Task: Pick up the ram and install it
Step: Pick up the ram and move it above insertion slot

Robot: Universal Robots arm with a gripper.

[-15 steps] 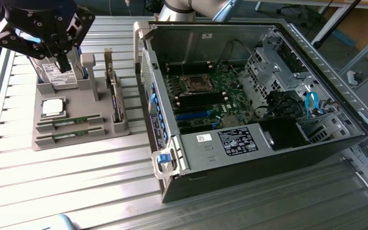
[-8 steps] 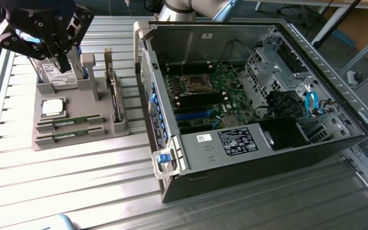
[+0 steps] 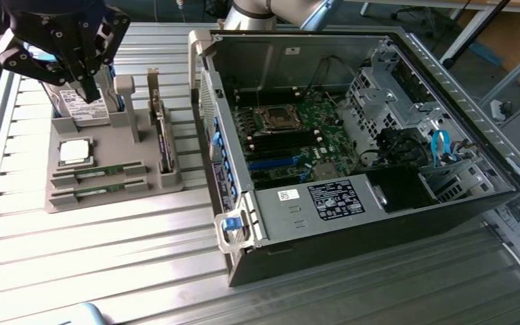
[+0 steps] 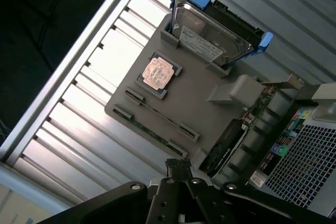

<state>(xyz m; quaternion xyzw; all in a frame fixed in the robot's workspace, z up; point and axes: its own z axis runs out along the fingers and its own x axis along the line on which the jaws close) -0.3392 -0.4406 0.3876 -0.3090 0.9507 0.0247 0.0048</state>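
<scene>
1. The pincer [image 3: 90,93] hangs over the far end of the grey holder tray [image 3: 61,202], above the hard drive [image 3: 84,108] in its blue carrier. Its fingers are pressed together and hold nothing; the wrist view shows the same closed tips [image 4: 179,167].
2. The ram [image 3: 97,173] has not been picked up. It sits in a slot of the tray just beside the processor chip [image 3: 75,150], apparently standing on its long edge. In the wrist view it shows as a thin line [image 4: 160,113].
3. A second ram stick [image 3: 95,192] sits in the parallel slot, near the tray's outer edge.
4. A wider expansion card [image 3: 160,139] stands on edge along the side of the tray nearest the open computer case [image 3: 233,64]. The motherboard [image 3: 300,132] lies exposed inside the case.
5. Tray and case both rest on the ribbed metal table [image 3: 106,264].
6. Handling, as a judgement: the ram looks light, stiff and thin, and easy to damage if bent or twisted.
7. The best hold is probably across its two flat faces near the middle of the upper edge. That keeps the contact edge free and the stick level.
</scene>
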